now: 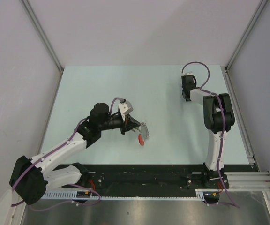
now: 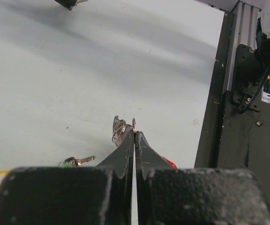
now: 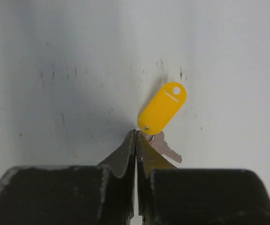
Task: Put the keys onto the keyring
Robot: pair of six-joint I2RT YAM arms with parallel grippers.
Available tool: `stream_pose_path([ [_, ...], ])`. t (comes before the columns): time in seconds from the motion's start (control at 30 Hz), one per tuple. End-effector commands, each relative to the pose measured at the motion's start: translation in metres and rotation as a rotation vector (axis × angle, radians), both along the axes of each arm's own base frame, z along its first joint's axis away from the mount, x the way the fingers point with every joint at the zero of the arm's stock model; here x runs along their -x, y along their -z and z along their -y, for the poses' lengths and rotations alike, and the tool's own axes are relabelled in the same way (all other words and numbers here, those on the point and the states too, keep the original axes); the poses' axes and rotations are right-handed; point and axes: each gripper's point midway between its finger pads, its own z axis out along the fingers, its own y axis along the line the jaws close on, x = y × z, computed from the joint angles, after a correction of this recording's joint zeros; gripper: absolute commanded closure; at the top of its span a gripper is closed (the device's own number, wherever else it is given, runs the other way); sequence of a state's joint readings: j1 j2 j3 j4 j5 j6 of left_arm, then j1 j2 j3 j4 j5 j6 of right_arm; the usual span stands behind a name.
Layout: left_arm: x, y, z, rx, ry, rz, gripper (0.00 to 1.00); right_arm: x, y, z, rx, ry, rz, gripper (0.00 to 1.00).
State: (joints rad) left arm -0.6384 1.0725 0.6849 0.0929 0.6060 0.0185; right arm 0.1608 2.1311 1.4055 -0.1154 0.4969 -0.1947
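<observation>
Now, starting nearest us, the left gripper [image 2: 134, 133] is reaching out over the middle of the table [image 1: 172, 140]. Its jaws are closing tight on the keyring [image 1: 145, 131], pinching it right at the fingertips. We're seeing the silver coil [image 2: 120, 129] sticking out just past the tips, on their left in the wrist view. The red arc [image 2: 171, 164] is peeking out from under the right finger. From above, the keyring is hanging off the gripper's end, red arc on the side nearer the arm bases.

Down beside the left finger, a green key [image 2: 76, 161] is lying flat on the table, apart from the keyring.

Moving farther out, to the far right of the table, the right gripper [image 3: 136, 132] is pointing down at the surface with its jaws shut, pads meeting. The yellow key [image 3: 162, 108] is sitting right at those tips. Its tag is angling up and away to the right, and its blade [image 3: 167, 146] is poking out beside the right finger. We're not able to tell whether the tips are nipping it or only touching it.
</observation>
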Motion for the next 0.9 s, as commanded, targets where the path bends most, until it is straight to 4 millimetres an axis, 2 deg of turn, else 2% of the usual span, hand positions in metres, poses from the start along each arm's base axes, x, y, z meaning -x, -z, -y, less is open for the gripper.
stream_pose_path([
  [0.0,-0.002,-0.036,0.003,0.061,0.017,0.083,1.0,0.011,0.007,-0.004,-0.047,0.003,-0.065,1.0],
  [0.13,-0.001,-0.041,0.002,0.07,0.017,0.094,1.0,0.022,0.0,-0.018,-0.104,-0.019,-0.095,1.0],
  [0.23,0.001,-0.045,0.0,0.077,0.019,0.105,1.0,0.033,-0.009,-0.035,-0.187,-0.056,-0.112,1.0],
  [0.27,0.002,-0.046,0.0,0.08,0.02,0.106,1.0,0.035,-0.021,-0.047,-0.228,-0.088,-0.096,1.0],
  [0.3,0.003,-0.049,-0.001,0.085,0.022,0.113,1.0,0.045,-0.018,-0.052,-0.249,-0.101,-0.12,1.0],
  [0.37,0.004,-0.05,-0.002,0.088,0.02,0.117,1.0,0.055,-0.032,-0.072,-0.328,-0.156,-0.109,1.0],
  [0.43,0.006,-0.052,-0.004,0.086,0.017,0.127,1.0,0.075,-0.028,-0.084,-0.386,-0.191,-0.139,1.0],
  [0.47,0.006,-0.054,-0.005,0.084,0.014,0.135,0.99,0.084,-0.027,-0.097,-0.442,-0.219,-0.153,1.0],
  [0.5,0.006,-0.053,-0.006,0.076,0.011,0.141,1.0,0.089,-0.04,-0.106,-0.467,-0.246,-0.129,1.0],
  [0.53,0.007,-0.054,-0.008,0.073,0.008,0.147,1.0,0.107,-0.03,-0.113,-0.499,-0.263,-0.167,1.0],
  [0.6,0.007,-0.055,-0.01,0.057,0.004,0.161,1.0,0.123,-0.042,-0.139,-0.593,-0.327,-0.153,1.0],
  [0.67,0.007,-0.057,-0.013,0.05,-0.005,0.17,1.0,0.15,-0.036,-0.157,-0.67,-0.372,-0.195,1.0],
  [0.73,0.008,-0.056,-0.016,0.035,-0.007,0.175,1.0,0.165,-0.043,-0.179,-0.701,-0.425,-0.191,1.0],
  [0.87,0.015,-0.052,-0.024,0.006,-0.014,0.178,1.0,0.206,-0.024,-0.204,-0.701,-0.484,-0.265,1.0],
])
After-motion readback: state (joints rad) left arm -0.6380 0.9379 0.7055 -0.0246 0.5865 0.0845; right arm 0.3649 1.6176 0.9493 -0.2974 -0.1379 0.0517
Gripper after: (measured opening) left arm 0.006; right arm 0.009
